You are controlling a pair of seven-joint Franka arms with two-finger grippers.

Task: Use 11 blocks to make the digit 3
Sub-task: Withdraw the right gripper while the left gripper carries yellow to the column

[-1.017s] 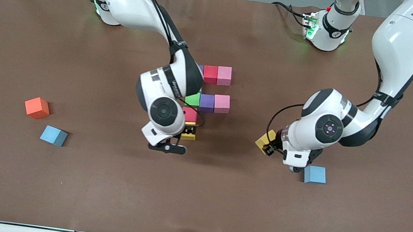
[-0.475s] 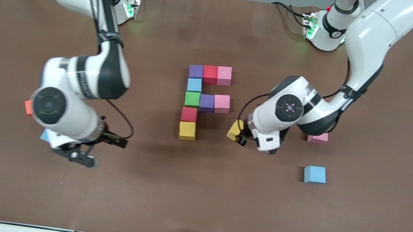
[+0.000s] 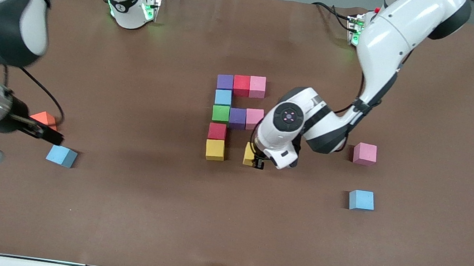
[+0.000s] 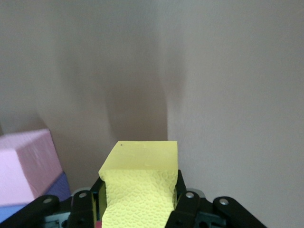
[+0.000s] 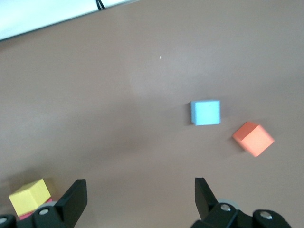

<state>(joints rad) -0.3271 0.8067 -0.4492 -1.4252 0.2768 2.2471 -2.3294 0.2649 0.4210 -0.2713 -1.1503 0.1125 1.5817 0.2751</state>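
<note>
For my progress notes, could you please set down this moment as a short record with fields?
figure: nine cubes joined so far, with the placed yellow cube at its end nearest the front camera
left gripper: shut on the second yellow cube, low beside that placed yellow cube
right gripper: open, high above the table
loose: two light blue cubes, a pink cube
</note>
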